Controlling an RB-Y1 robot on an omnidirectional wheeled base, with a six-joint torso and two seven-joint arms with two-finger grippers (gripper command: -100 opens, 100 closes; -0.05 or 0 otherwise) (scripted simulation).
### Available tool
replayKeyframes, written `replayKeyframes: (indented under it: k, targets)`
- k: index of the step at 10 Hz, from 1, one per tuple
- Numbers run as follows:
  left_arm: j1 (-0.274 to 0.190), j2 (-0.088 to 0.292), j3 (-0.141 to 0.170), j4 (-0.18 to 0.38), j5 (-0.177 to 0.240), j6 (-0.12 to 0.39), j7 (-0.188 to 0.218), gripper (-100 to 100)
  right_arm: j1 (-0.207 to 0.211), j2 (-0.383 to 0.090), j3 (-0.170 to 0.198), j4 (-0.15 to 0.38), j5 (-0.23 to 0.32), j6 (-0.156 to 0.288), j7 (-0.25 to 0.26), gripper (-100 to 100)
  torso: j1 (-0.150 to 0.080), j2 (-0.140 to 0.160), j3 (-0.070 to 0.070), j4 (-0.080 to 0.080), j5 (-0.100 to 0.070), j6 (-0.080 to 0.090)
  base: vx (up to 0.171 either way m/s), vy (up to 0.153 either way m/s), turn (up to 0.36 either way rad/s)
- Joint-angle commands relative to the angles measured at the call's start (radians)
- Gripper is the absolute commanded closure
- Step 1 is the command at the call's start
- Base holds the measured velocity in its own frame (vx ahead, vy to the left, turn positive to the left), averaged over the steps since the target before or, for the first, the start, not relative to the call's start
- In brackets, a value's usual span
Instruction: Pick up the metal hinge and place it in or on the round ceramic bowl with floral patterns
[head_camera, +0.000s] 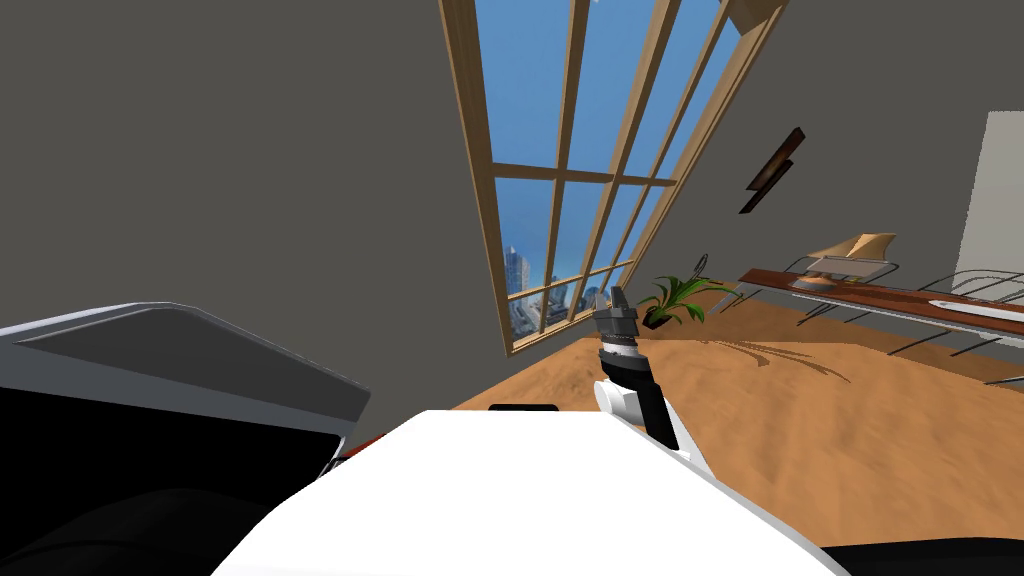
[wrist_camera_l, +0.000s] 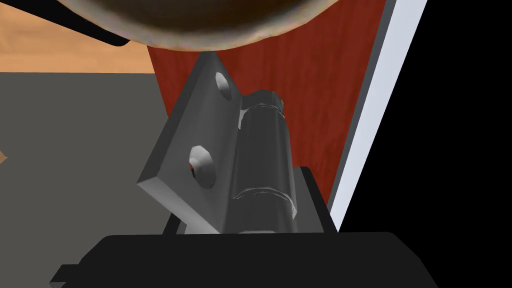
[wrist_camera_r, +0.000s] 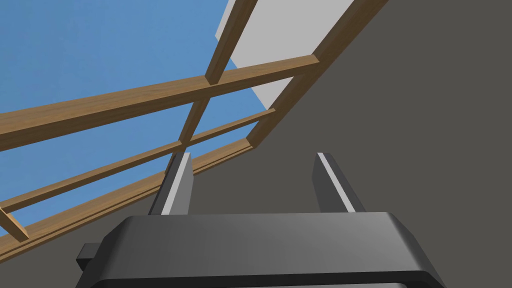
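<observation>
The left gripper (wrist_camera_l: 242, 220) was clamped on the grey metal hinge (wrist_camera_l: 260, 150), whose far tip lay close to the rim of the bowl (wrist_camera_l: 200, 30), with a red wooden surface (wrist_camera_l: 310, 90) behind. The right gripper (wrist_camera_r: 255, 162) stood wide apart, holding nothing.

head camera rolled, facing window (head_camera: 570, 180); right wrist shares it; left wrist close on hinge (wrist_camera_l: 235, 160).
</observation>
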Motion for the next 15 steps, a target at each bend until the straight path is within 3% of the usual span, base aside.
replayKeyframes:
  k: [1,3,4,5,6,7,10,12,13,14,15]
  targets:
    - [-0.002,0.031,-0.007,-0.012,0.008,-0.014,0.009,100,0.000,0.000,0.000,0.000,0.000,0.000,0.000,0,0.000,0.000,0.000,0.000,0.000,0.000,-0.007,-0.026,0.042]
    - [0.000,0.068,-0.012,-0.031,0.019,-0.025,0.015,100,0.000,0.000,0.000,0.000,0.000,0.000,0.000,0,-0.003,0.000,0.000,0.000,-0.001,0.000,-0.011,-0.041,0.045]
    - [-0.002,0.055,-0.012,-0.016,0.014,-0.027,0.014,100,0.000,0.000,0.000,0.000,0.000,0.000,0.000,0,-0.004,0.001,0.000,0.000,-0.002,-0.001,-0.006,-0.016,0.009]
    - [-0.002,0.056,-0.012,-0.016,0.014,-0.029,0.014,0,0.000,0.000,0.000,0.000,0.000,0.000,0.000,0,-0.002,0.001,0.000,0.000,-0.001,0.000,0.000,0.000,0.000]
    - [-0.021,0.106,0.008,0.006,0.018,-0.040,0.023,100,0.000,0.000,0.000,0.000,0.000,0.000,0.000,0,-0.001,0.000,0.000,0.000,-0.001,0.000,0.020,-0.086,-0.036]
    - [-0.021,0.114,0.008,0.006,0.018,-0.040,0.023,100,0.000,0.000,0.000,0.000,0.000,0.000,0.000,0,-0.005,-0.002,-0.001,0.000,-0.003,0.002,0.027,-0.104,-0.050]
    - [-0.055,0.186,0.035,0.037,0.021,-0.066,0.037,100,0.000,0.000,0.000,0.000,0.000,0.000,0.000,0,-0.008,-0.003,-0.002,0.000,-0.005,0.002,0.014,-0.061,-0.049]
    - [-0.055,0.199,0.035,0.037,0.021,-0.066,0.037,100,0.000,0.000,0.000,0.000,0.000,0.000,0.000,0,-0.008,-0.001,0.000,0.000,-0.006,0.002,0.001,-0.023,-0.014]
    - [-0.075,0.233,0.047,0.051,0.020,-0.083,0.046,100,0.000,0.000,0.000,0.000,0.000,0.000,0.000,0,-0.007,-0.001,0.000,0.000,-0.005,0.001,-0.007,-0.033,-0.039]
    - [-0.073,0.239,0.047,0.031,0.020,-0.083,0.046,100,0.000,0.000,0.000,0.000,0.000,0.000,0.000,0,-0.009,-0.001,0.000,0.001,-0.007,0.004,-0.005,-0.035,-0.070]
    - [-0.075,0.239,0.047,0.051,0.020,-0.083,0.046,100,0.000,0.000,0.000,0.000,0.000,0.000,0.000,0,-0.009,-0.001,0.000,0.001,-0.006,0.003,0.003,-0.021,-0.013]
